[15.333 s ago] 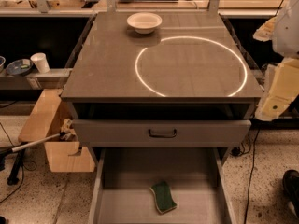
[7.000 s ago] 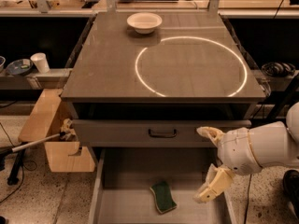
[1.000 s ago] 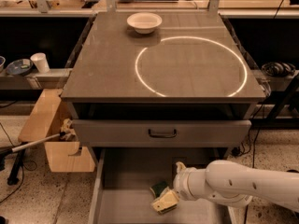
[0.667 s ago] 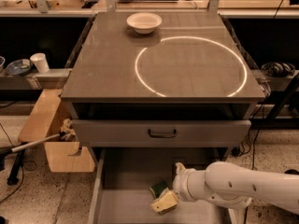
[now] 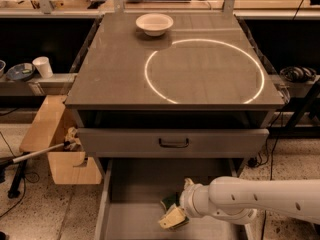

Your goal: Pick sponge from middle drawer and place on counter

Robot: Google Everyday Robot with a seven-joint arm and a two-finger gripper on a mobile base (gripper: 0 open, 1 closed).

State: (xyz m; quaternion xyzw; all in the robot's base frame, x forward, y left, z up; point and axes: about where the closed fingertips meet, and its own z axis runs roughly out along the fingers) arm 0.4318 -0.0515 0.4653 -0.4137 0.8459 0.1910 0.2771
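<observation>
The middle drawer [image 5: 137, 186] stands pulled out at the bottom of the view, below the shut drawer with a black handle [image 5: 174, 143]. On its floor lies the sponge [image 5: 169, 200], of which only a dark green corner shows. My gripper [image 5: 174, 216] reaches in from the right on the white arm [image 5: 255, 201] and sits low over the sponge, covering most of it. The counter [image 5: 115, 69] above carries a bright white ring [image 5: 204, 71].
A white bowl [image 5: 154, 23] sits at the back of the counter. A wooden box [image 5: 60, 144] with a stick-like tool stands left of the cabinet. A paper cup [image 5: 43, 66] and a dish rest on a low shelf at far left. Cables lie at right.
The arm came down from the right side into the open drawer and onto the sponge. Over the last second it has barely shifted.
</observation>
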